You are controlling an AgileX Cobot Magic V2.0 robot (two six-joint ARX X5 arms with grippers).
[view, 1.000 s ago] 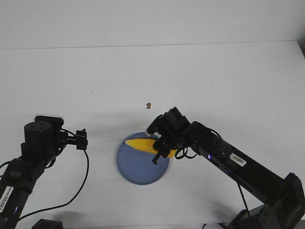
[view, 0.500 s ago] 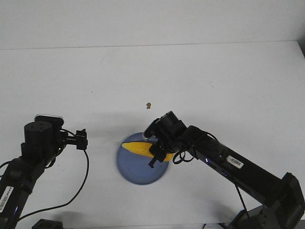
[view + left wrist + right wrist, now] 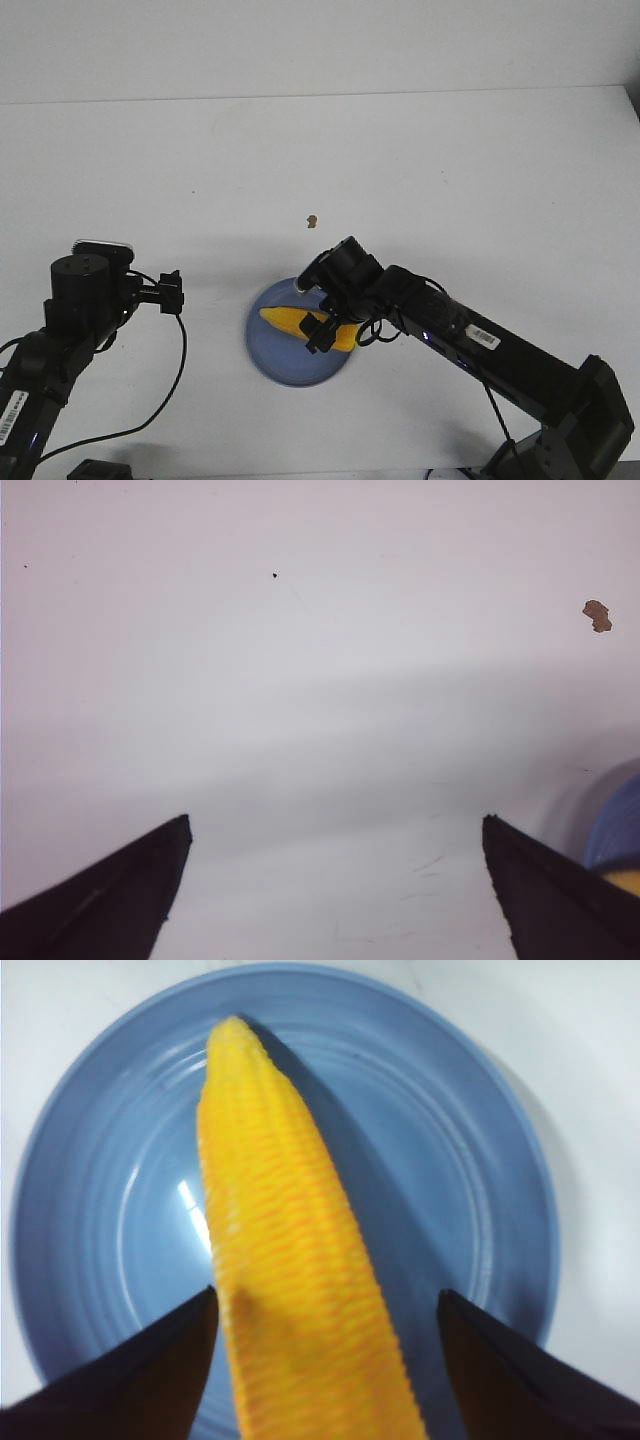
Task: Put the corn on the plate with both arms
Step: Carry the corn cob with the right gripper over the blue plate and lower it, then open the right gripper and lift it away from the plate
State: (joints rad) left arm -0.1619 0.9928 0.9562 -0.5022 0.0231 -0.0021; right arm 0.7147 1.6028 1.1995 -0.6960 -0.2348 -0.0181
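- The corn (image 3: 300, 320) is seen over the plate (image 3: 275, 360), its pointed tip toward 9 o'clock in the front view and its thick end showing to the right of the right hand's fingers.
- In the right wrist view the corn (image 3: 285, 1260) runs between the two black fingers (image 3: 130, 1370) of the right hand (image 3: 325, 1360). The fingers stand apart on either side of the cob; whether they touch it cannot be told from this view.
- It cannot be judged with confidence whether the corn rests on the plate (image 3: 480, 1160) or is held just above it; a shadow is cast on the blue surface beside the cob.
- The plate is placed on the white table (image 3: 450, 170), near the front edge, at roughly 6 o'clock from a small brown speck (image 3: 312, 220).
- The left hand (image 3: 170, 293) is parked at 9 o'clock from the plate, well apart from it, over bare table.
- In the left wrist view the left hand (image 3: 335, 880) is spread wide, nothing between its fingers (image 3: 110, 900); the brown speck (image 3: 597, 615) and a sliver of the plate (image 3: 620, 830) are visible at the frame edge.
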